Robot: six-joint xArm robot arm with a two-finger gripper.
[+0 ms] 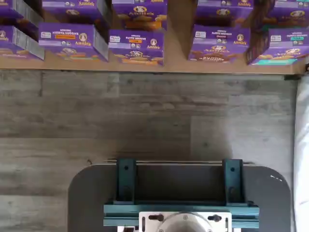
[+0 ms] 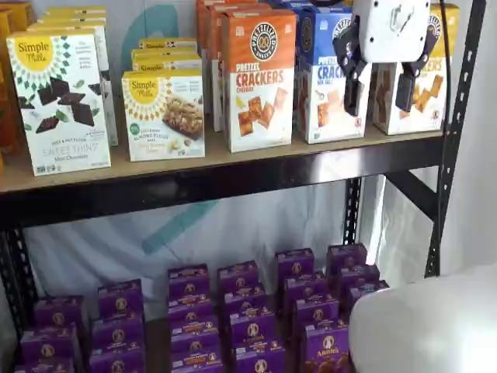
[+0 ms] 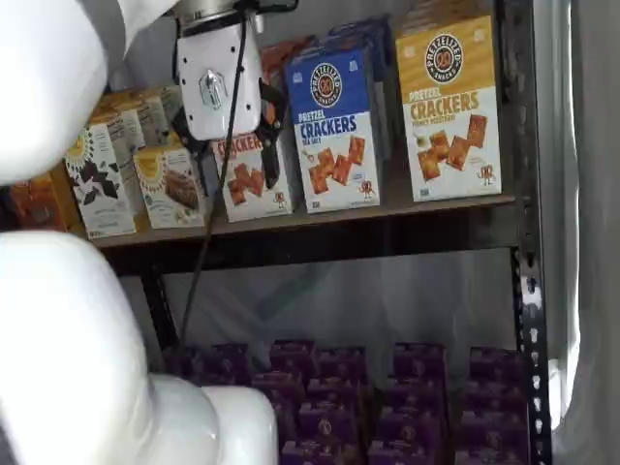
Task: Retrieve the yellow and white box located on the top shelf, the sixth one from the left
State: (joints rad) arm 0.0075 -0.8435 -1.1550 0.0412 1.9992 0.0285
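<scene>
The yellow and white box (image 3: 450, 107) stands at the right end of the top shelf (image 3: 320, 218), a tall Pretzel Crackers carton next to the black upright. In a shelf view the box (image 2: 431, 85) is partly covered by my gripper (image 2: 379, 97), which hangs in front of the top shelf (image 2: 233, 167). My gripper (image 3: 228, 160) is open: a wide gap shows between its two black fingers (image 2: 353, 92) and nothing is held. It is out in front of the cartons and touches none. The wrist view shows neither box nor fingers.
A blue-topped Pretzel carton (image 2: 330, 78) and an orange-topped one (image 2: 260, 78) stand left of the target. Simple Mills boxes (image 2: 62, 101) fill the shelf's left. Small purple boxes (image 2: 248, 318) crowd the lower level. A black upright (image 2: 458, 132) closes the right end. My white arm (image 3: 58, 339) fills the near left.
</scene>
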